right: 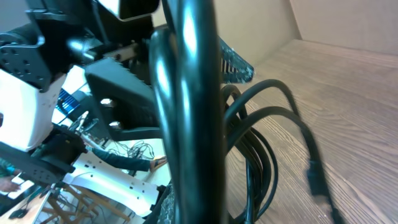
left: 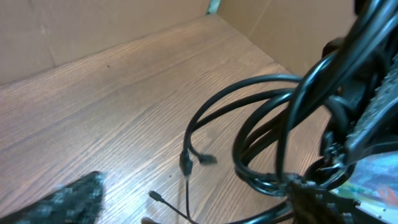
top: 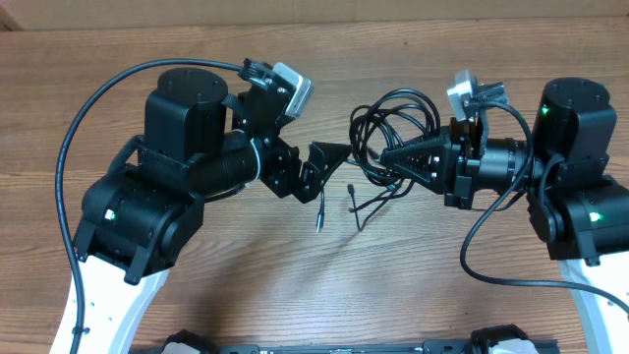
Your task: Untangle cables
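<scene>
The cables (top: 395, 123) are thin black cords looped in a tangle over the table's middle, with loose plug ends (top: 321, 211) trailing towards the front. My right gripper (top: 383, 157) reaches in from the right and is shut on the bundle's right side. My left gripper (top: 329, 157) stands open just left of the tangle, holding nothing. In the left wrist view the loops (left: 249, 124) rise at the right. Small plug tips (left: 186, 163) hang above the wood between my spread fingers (left: 68, 202). In the right wrist view the cable loops (right: 186, 93) cross right in front of the lens.
The wooden table (top: 118, 49) stretches to the back and left. Thick black arm cables (top: 74, 147) arc round the left arm, and another (top: 491, 265) hangs by the right arm. Brown cardboard walls (left: 93, 25) stand behind the table.
</scene>
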